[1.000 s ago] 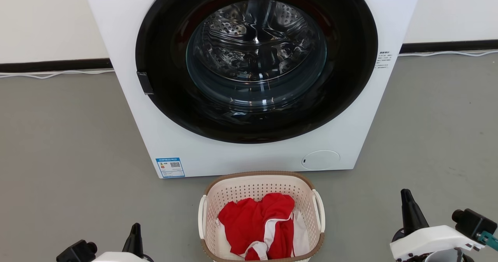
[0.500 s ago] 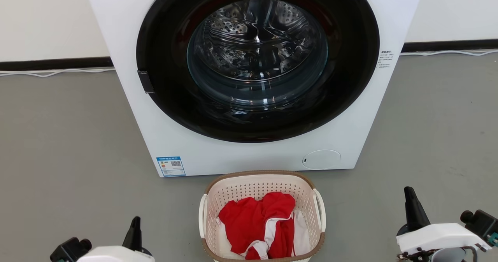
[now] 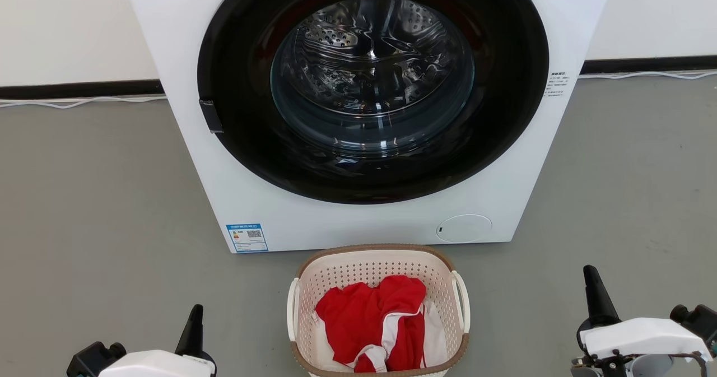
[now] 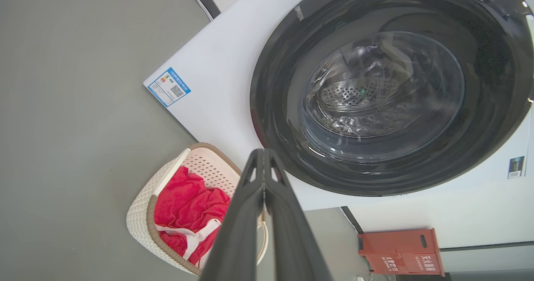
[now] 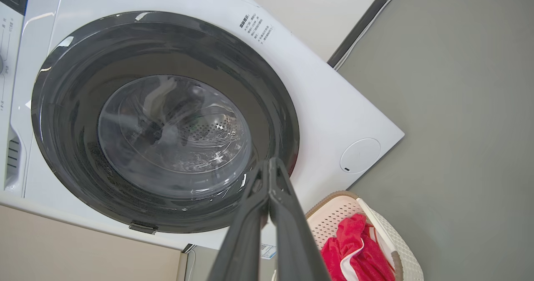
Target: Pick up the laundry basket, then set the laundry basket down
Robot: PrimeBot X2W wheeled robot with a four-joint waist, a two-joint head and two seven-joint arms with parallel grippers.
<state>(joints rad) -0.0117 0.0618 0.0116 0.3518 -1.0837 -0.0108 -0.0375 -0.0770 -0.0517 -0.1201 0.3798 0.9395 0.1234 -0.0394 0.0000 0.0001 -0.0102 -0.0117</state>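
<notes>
**Arms low on either side**

In the head view your left gripper (image 3: 196, 311) sits at 7 o'clock and your right gripper (image 3: 590, 273) at 5 o'clock. Each is empty, with its fingers pressed together and pointing up. The small cream-white perforated plastic laundry basket (image 3: 358, 268) stands at 6 o'clock on the grey floor (image 3: 101, 198), apart from both, just before the white washing machine (image 3: 252, 198).

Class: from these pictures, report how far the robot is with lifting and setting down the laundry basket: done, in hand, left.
Done: lifting and setting down; the laundry basket stands on the floor by the washing machine. In hand: left pincer and right pincer, both shut, flank it, clear of its handles. Left: nothing more than bringing the arms to rest.
</notes>
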